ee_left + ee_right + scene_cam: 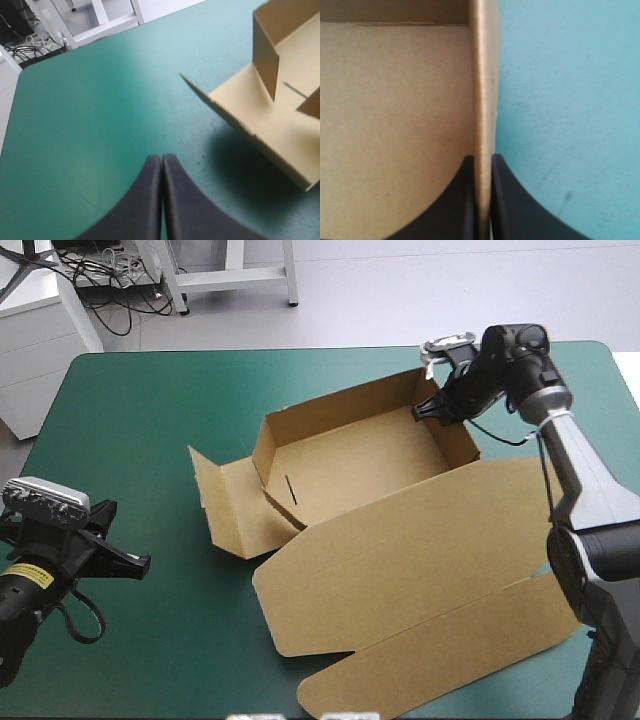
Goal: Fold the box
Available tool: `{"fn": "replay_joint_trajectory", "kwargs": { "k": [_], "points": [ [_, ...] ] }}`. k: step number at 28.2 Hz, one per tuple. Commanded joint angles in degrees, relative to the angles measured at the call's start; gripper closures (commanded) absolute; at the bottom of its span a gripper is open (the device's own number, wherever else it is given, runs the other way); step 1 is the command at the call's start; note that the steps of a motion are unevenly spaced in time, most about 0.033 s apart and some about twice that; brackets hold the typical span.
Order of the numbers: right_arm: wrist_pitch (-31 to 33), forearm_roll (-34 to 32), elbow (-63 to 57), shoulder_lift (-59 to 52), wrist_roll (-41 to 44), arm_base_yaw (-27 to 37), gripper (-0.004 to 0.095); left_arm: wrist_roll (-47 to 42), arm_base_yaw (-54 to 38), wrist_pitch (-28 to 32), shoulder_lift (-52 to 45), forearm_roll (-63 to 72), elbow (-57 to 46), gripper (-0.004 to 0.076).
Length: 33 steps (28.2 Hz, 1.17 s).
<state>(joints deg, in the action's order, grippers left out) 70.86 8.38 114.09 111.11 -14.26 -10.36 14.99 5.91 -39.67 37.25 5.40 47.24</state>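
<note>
a: what's nearest us?
b: the left gripper [138,562]. its black fin fingers are pressed into one point with nothing in them, and it hangs over the bare teal-green table cover [120,420] by the near left corner, well apart from the board.
a: and the box itself?
b: the brown cardboard box [370,460], a cut sheet half made up, sits mid-table toward the right. closest is its broad lid panel [420,580], sloping down from the top of the tray's near wall. beyond it is the tray. the far wall and right wall stand up, and there's an upright on the left too, but the side flap [225,505] at that end lies splayed outward, not tucked.
a: so how far along?
b: more than half the tray is done, i'd guess. the left end wants folding over and tucking in.
a: and the far arm?
b: the right gripper [425,410] is at the far right corner. its fingers are all but closed, pinching the standing wall's edge, one inside the tray and one outside.
</note>
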Motion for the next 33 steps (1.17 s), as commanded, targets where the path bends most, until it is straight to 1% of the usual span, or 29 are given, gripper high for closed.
{"fn": "replay_joint_trajectory", "kwargs": {
  "k": [1, 5, 7, 9, 13, 17, 20, 22, 24, 27, 29, 30, 33],
  "points": [
    [1.0, 4.1, 1.5, -9.1, -3.5, 4.1, 0.0928, -1.0, -0.2, 3.8, -0.1, 0.8, 1.5, 0.0734],
    [1.0, 11.2, 1.5, -14.2, -6.9, 9.9, 0.0928, -1.1, -0.2, 3.8, -0.1, 0.8, 1.5, 0.0734],
    [1.0, 15.1, 1.5, -16.7, -8.2, 13.4, 0.0928, -2.7, -0.2, 3.8, -0.1, 0.9, 1.5, 0.0734],
    [1.0, 17.4, 1.5, -18.8, -8.7, 16.2, 0.0928, -5.6, -0.2, 3.8, -0.1, 0.7, 1.5, 0.0734],
    [1.0, 19.6, 1.5, -22.9, -9.8, 20.3, 0.0928, -6.9, -0.2, 3.8, -0.1, -0.7, 1.5, 0.0734],
    [1.0, 20.2, 1.5, -25.7, -10.1, 20.8, 0.0928, -7.1, -0.2, 3.8, 0.5, -2.4, 1.5, 0.0733],
    [1.0, 20.8, 1.5, -27.2, -10.1, 20.8, 0.0929, -7.4, -0.2, 3.0, 2.8, -2.6, 1.5, 0.0703],
    [1.0, 21.3, 1.5, -28.3, -10.1, 20.8, 0.0929, -8.2, -0.2, 2.7, 5.4, -1.0, 1.5, 0.0704],
    [1.0, 21.5, 0.9, -30.1, -10.2, 20.8, 0.0928, -8.2, -0.2, 4.6, 10.2, 2.0, 1.5, 0.0704],
    [1.0, 22.0, -1.5, -31.9, -11.1, 20.8, 0.0929, -4.8, -0.2, 7.0, 15.1, 7.3, 1.5, 0.0704],
    [1.0, 22.0, -3.6, -33.2, -11.2, 20.8, 0.0928, -0.6, -0.2, 7.9, 18.4, 13.1, 1.5, 0.0704],
    [1.0, 22.0, -6.0, -34.5, -11.5, 20.8, 0.0929, 4.8, -0.2, 7.9, 21.4, 19.9, 1.5, 0.0704],
    [1.0, 22.0, -8.7, -36.2, -12.5, 20.8, 0.0928, 13.8, -1.4, 6.9, 24.9, 30.5, 1.5, 0.0704]
  ]
}}
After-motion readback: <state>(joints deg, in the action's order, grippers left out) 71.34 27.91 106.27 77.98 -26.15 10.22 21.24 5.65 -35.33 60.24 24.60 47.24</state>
